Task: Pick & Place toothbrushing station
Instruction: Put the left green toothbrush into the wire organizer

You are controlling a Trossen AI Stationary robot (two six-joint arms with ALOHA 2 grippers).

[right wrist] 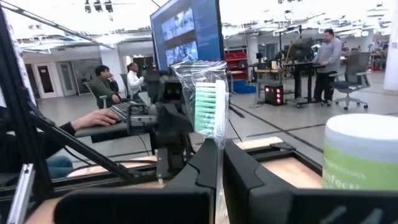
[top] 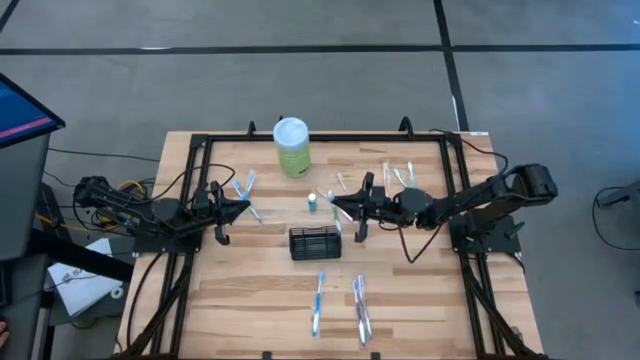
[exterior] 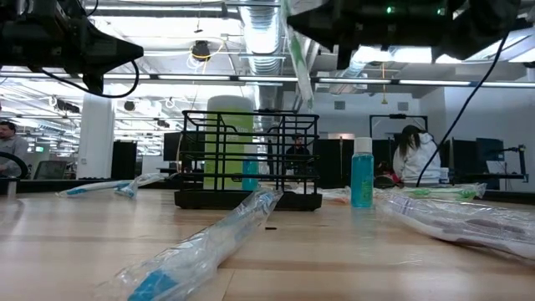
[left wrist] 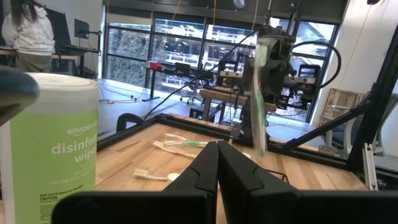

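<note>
The black wire-mesh caddy (top: 313,243) stands on its base at the middle of the table; it also shows in the low view (exterior: 249,159). My right gripper (top: 338,209) hovers just beyond the caddy's far right corner, shut on a plastic-wrapped toothbrush with green bristles (right wrist: 207,102). That toothbrush also shows in the low view (exterior: 298,58) and the left wrist view (left wrist: 259,106). My left gripper (top: 240,208) is shut and empty, above the table to the left of the caddy, with its fingers closed together in its wrist view (left wrist: 217,155). My right gripper pinches the wrapped toothbrush between its two fingers, on the wrapper just below the bristle head (right wrist: 216,144). The fingers lie about level, coming from the table's right side, across the brush. The brush is lifted clear and stands nearly upright, its lower end (exterior: 308,100) above the caddy.
A pale green wipes bottle with a white cap (top: 292,145) stands at the far edge. A small blue bottle (top: 312,203) stands just beyond the caddy. Wrapped toothbrushes lie near the left gripper (top: 246,193), at the near edge (top: 318,300) (top: 360,305) and at the far right (top: 395,177).
</note>
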